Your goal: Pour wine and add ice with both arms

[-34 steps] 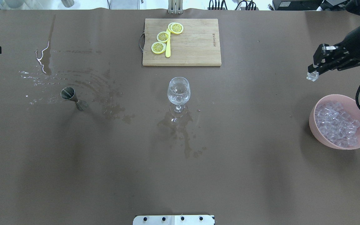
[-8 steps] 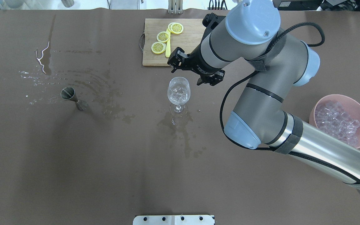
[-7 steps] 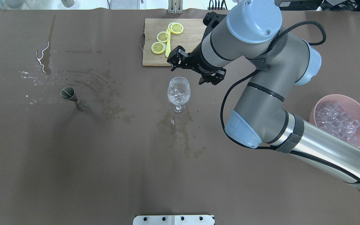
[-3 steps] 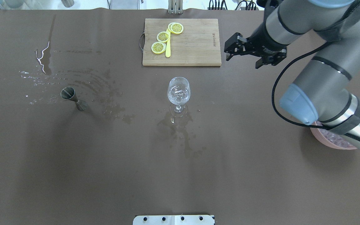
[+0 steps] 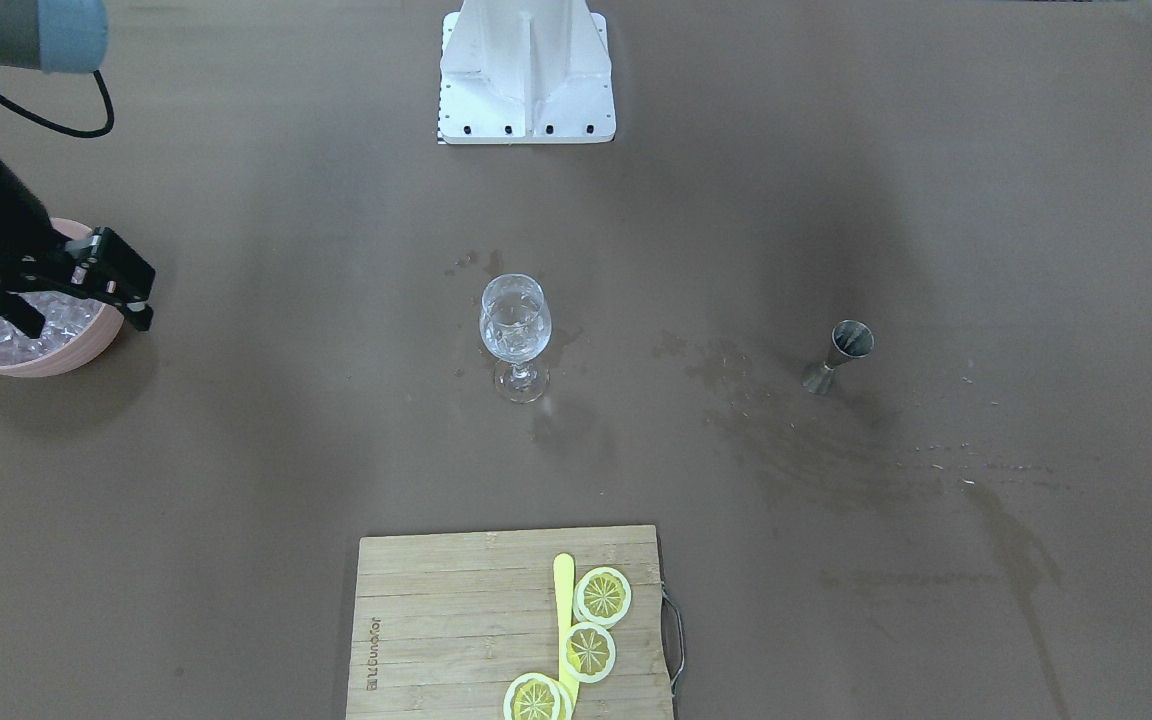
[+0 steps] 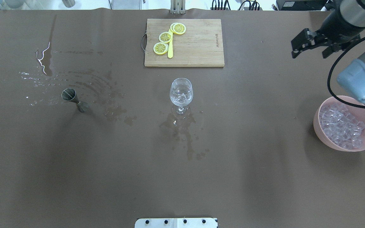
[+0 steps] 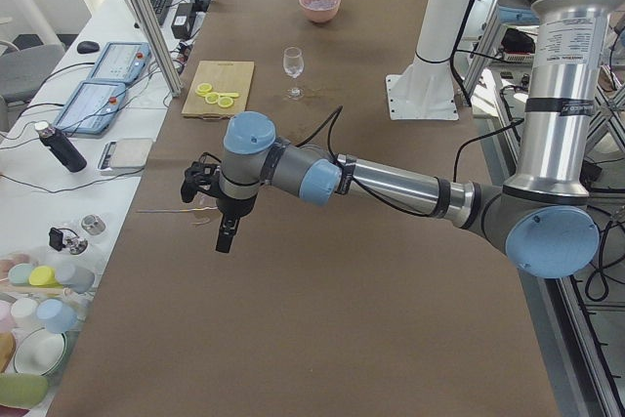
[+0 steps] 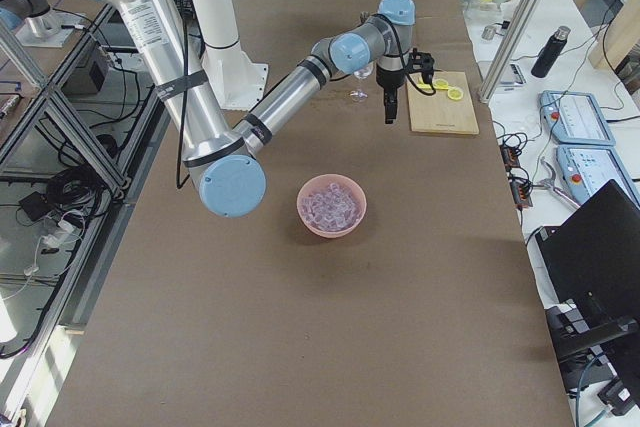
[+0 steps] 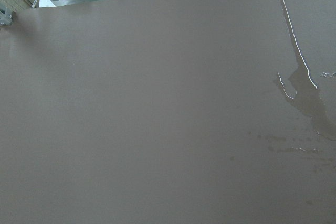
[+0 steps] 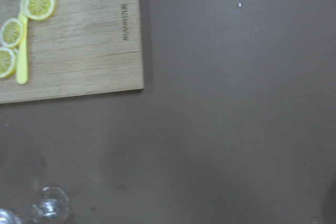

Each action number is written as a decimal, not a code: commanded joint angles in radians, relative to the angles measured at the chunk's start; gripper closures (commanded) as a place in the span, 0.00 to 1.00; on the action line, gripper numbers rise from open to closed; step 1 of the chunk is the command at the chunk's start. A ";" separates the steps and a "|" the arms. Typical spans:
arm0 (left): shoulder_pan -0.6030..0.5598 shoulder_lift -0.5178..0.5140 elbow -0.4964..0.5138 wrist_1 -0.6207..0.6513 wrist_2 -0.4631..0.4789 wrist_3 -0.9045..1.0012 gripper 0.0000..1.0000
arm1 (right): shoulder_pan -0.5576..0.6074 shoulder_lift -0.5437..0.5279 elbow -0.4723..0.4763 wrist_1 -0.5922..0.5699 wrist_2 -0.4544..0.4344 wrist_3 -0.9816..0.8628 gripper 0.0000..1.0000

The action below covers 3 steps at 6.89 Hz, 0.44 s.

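right pincer spread & empty, ice heaped in bowl

your right pincer (image 6: 309,54) hangs above the tabletop (image 6: 252,164) w/ fingers spread, nothing btwn them. the ice (image 6: 341,126) is heaped in the pink bowl (image 6: 317,125), which sits on the robot's side of that pincer and a bit to its right, well apart. the wine glass (image 6: 181,91) stands upright far to the pincer's left and closer to the robot, w/ clear glassy bits inside. the cutting board (image 6: 198,47) w/ lemon slices (image 6: 165,37) lies to the pincer's left at approx the same depth. the jigger (image 6: 74,99) stands farther left than the glass. your left pincer (image 7: 208,214) shows only in the side view, off the tabletop; can't tell if it's spread or pressed together.
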 commanded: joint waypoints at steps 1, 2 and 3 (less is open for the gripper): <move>-0.001 0.002 0.008 -0.002 0.001 0.002 0.02 | 0.145 -0.054 -0.028 -0.181 0.003 -0.391 0.00; -0.001 0.002 0.044 0.001 0.007 0.002 0.02 | 0.228 -0.095 -0.081 -0.174 0.040 -0.514 0.00; -0.001 0.002 0.076 0.009 0.002 0.002 0.02 | 0.288 -0.136 -0.144 -0.165 0.113 -0.605 0.00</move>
